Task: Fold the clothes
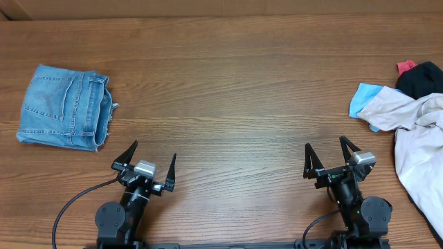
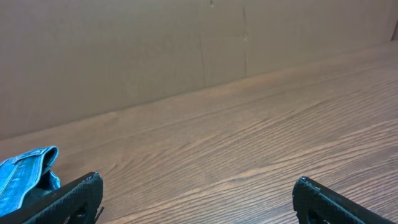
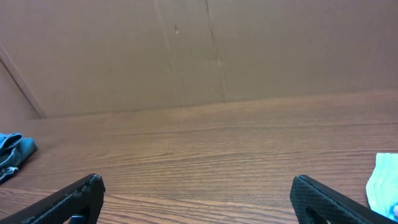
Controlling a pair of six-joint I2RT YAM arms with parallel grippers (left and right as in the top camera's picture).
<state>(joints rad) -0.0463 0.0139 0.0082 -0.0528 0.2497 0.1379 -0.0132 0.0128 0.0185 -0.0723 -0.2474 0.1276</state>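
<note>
The cream-beige clothes (image 1: 405, 114) lie crumpled in a pile at the table's right edge, partly cut off by the frame, so their shape is unclear. My left gripper (image 1: 154, 151) is open and empty near the front edge, left of centre; in its wrist view (image 2: 198, 180) only bare wood lies between the fingers. My right gripper (image 1: 324, 143) is open and empty near the front edge, a little left of the pile; its wrist view (image 3: 198, 180) also shows bare wood between the fingers.
Small blue denim shorts (image 1: 66, 107) lie folded at the far left, also seen in the left wrist view (image 2: 25, 177) and right wrist view (image 3: 12, 152). The pile holds a light blue cloth (image 1: 363, 97), a black garment (image 1: 422, 77) and a red bit (image 1: 405, 66).
</note>
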